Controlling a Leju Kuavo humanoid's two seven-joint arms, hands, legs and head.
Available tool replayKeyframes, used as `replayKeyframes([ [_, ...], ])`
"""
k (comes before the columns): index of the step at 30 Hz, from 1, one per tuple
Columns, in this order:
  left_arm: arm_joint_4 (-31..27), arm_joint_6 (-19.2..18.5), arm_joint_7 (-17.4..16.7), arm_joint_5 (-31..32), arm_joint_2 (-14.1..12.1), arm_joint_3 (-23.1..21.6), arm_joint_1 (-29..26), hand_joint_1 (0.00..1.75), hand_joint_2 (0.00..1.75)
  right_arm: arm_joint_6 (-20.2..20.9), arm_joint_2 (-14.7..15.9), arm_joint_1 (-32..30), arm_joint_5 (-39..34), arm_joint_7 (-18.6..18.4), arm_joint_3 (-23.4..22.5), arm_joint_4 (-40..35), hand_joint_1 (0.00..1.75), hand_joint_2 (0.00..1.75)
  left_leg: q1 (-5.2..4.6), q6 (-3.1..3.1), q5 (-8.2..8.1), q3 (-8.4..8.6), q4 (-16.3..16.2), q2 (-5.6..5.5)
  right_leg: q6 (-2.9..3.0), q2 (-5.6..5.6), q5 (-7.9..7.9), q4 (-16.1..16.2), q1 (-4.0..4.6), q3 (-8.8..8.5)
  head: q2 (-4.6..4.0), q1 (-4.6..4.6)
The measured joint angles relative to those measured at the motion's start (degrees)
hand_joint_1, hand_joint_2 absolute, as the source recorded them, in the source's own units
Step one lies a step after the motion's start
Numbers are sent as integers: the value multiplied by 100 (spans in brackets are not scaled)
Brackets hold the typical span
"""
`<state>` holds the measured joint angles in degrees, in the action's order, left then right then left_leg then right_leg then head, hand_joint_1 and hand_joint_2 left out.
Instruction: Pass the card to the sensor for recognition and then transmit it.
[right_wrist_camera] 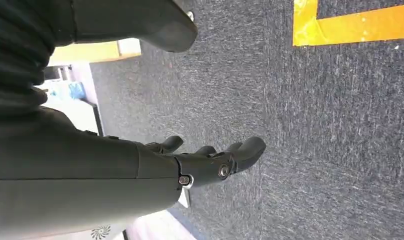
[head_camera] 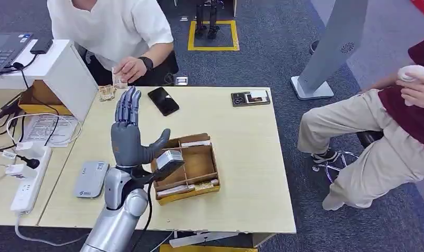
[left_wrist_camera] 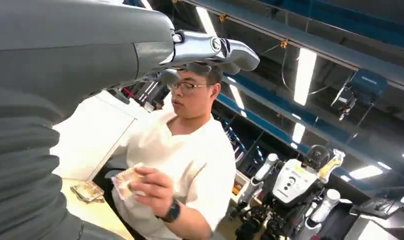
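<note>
On the table, your left hand is raised, fingers straight, empty; the person holds the card. Right hand hangs loosely curled, empty. Reaching again risks bumping their hand.

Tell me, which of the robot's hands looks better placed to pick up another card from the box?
Probably the left. The left hand is raised over the table, open, right beside the wooden box of cards. The right hand hangs over the carpet, holding nothing.
</note>
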<state>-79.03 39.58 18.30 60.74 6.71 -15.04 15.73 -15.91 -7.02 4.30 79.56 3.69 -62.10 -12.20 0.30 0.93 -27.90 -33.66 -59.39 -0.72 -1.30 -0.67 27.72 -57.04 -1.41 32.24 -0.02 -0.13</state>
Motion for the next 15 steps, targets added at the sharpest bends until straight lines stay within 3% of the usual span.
replayKeyframes([
  [6, 0, 0, 153, -131, 59, 28, -110, 0, 175, -26, -4, -1, -35, -9, -2, 0, 0, 175, 0, 0, 0, -1, 0, 0, 0, 1, 0, 0, 0, 0, 0, -2],
  [15, -527, 7, 949, -1524, 374, 225, -707, 0, 175, -160, -24, -19, -177, -28, -9, -2, 0, 175, -1, 1, -2, -1, 0, 0, 0, 0, 0, 1, 0, 0, 0, 0],
])
